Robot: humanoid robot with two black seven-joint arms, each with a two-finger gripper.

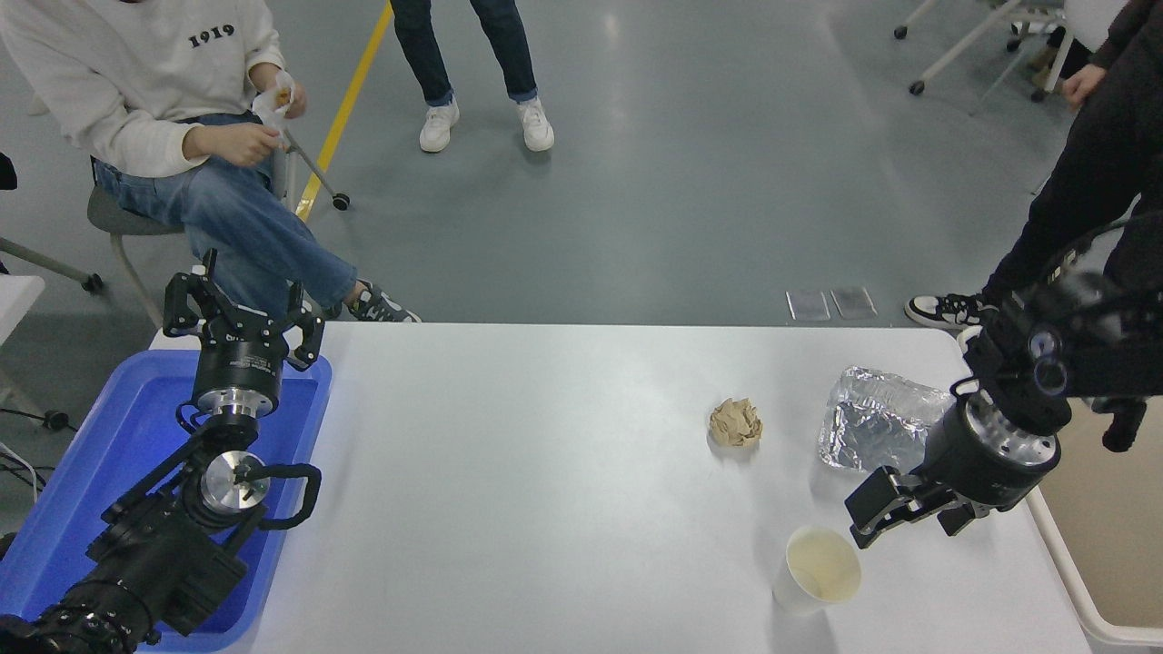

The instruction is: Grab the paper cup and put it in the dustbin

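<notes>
Sweatshirt print: you can read "1919" in dark numerals on the chest of the white sweatshirt (136,82) worn by the person seated beyond the table's far left corner.
Left hand (238,318): the label on its black wrist housing is too small for you to read.

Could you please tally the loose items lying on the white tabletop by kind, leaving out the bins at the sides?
Paper cup: 1
Crumpled paper ball: 1
Foil tray: 1
Total: 3
</notes>
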